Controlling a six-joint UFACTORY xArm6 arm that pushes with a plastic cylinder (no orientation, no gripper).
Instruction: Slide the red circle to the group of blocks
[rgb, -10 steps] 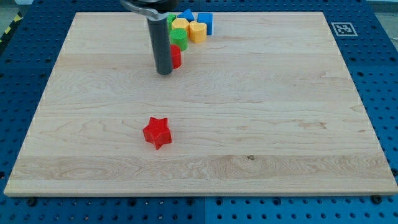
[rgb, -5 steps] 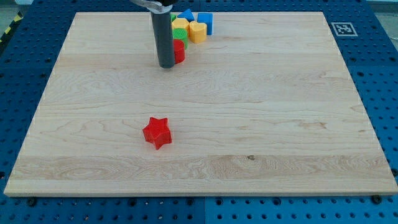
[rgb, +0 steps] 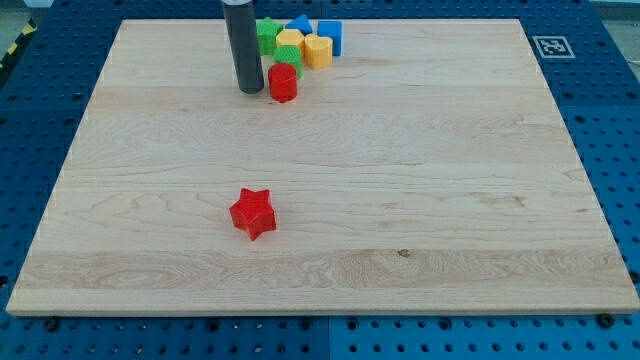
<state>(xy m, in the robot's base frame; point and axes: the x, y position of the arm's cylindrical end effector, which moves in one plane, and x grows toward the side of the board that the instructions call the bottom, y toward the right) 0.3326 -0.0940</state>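
Note:
The red circle (rgb: 283, 82) sits near the view's top, touching the lower edge of the group of blocks. The group holds a green block (rgb: 267, 33), a second green block (rgb: 289, 63), a yellow block (rgb: 289, 41), a yellow block (rgb: 317, 50), a blue triangle (rgb: 299, 24) and a blue block (rgb: 331, 35). My tip (rgb: 249, 90) rests on the board just left of the red circle, a small gap apart from it. A red star (rgb: 253, 212) lies alone lower on the board.
The wooden board (rgb: 450, 200) lies on a blue perforated table. A fiducial marker (rgb: 548, 46) is at the board's top right corner.
My tip has moved toward the view's top and to the left, off the red circle. The red circle has shifted up against the group and now shows in full.

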